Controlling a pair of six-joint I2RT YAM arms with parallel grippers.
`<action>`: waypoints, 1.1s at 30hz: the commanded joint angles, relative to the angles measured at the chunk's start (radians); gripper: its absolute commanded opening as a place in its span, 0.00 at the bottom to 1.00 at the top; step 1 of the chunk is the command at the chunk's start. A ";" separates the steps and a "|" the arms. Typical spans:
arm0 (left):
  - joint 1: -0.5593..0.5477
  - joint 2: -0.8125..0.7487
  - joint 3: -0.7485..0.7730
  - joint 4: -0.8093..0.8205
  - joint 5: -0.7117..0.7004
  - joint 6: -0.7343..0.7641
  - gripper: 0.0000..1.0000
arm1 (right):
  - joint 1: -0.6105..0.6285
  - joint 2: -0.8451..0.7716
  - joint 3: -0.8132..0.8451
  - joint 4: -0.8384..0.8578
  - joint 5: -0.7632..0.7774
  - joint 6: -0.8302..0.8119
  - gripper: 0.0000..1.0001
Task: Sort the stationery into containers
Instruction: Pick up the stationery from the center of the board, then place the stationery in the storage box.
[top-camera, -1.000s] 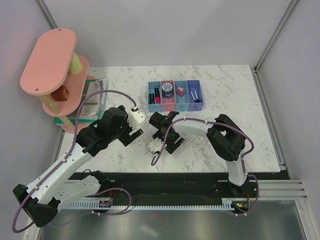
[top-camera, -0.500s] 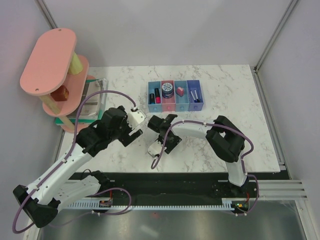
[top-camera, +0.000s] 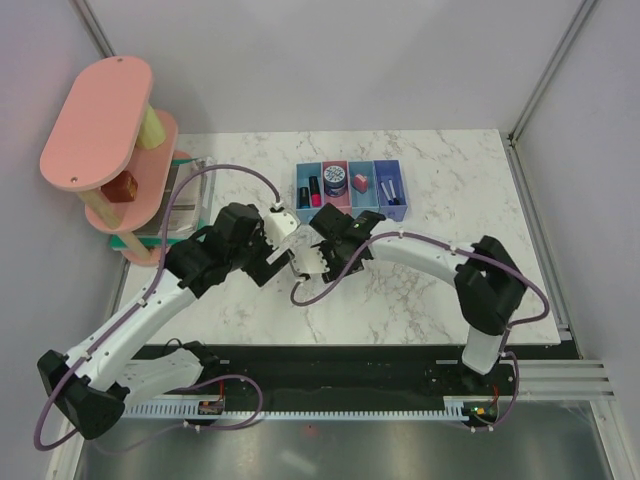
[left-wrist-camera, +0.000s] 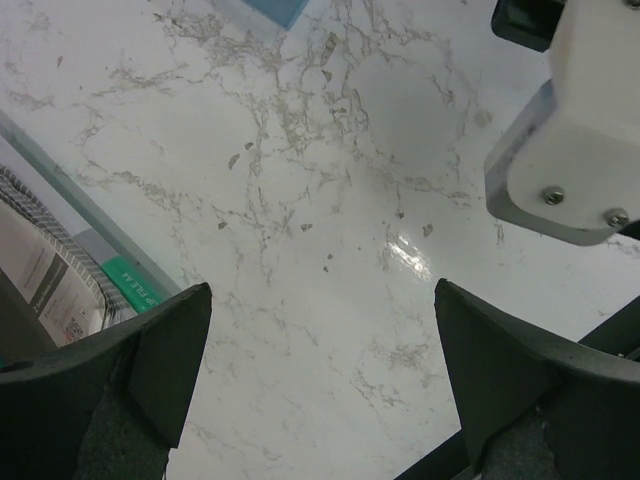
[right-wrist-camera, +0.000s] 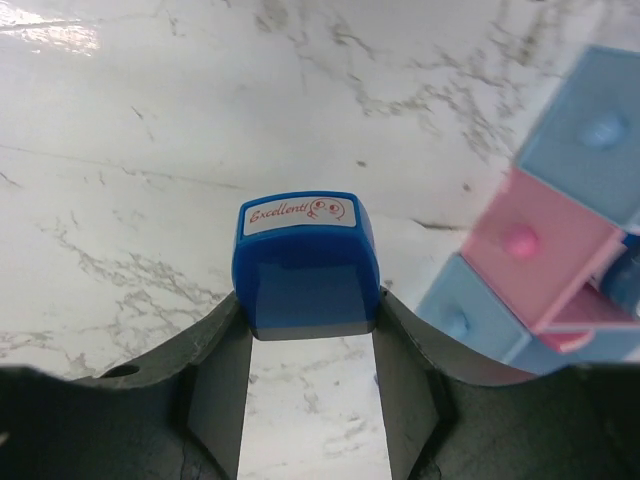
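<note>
Between the fingers of the right gripper (right-wrist-camera: 305, 315) sat the blue block (right-wrist-camera: 305, 265), clamped by its sides above the worktop (right-wrist-camera: 150, 150). The row of bins (right-wrist-camera: 545, 265) lay just ahead to its right. The left gripper (left-wrist-camera: 320, 330) hung wide open, holding nothing.

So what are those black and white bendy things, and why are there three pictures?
They're robot arms: a left arm and a right arm, on a marble table. One picture looks down from above; the others come from a camera on each wrist. The left hand is open and empty. The right hand pinches a blue block marked "Excellent". Four joined bins, partly filled, stand farther back. A pink shelf stands left.
</note>
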 joint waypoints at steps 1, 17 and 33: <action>0.024 0.050 0.116 0.034 0.062 -0.091 1.00 | -0.007 -0.155 -0.022 0.009 -0.019 0.099 0.30; 0.119 0.279 0.300 0.109 0.480 -0.370 0.97 | -0.051 -0.393 -0.084 0.114 0.099 0.253 0.30; 0.160 0.541 0.486 0.192 0.806 -0.573 0.87 | -0.074 -0.404 -0.019 0.239 0.180 0.379 0.30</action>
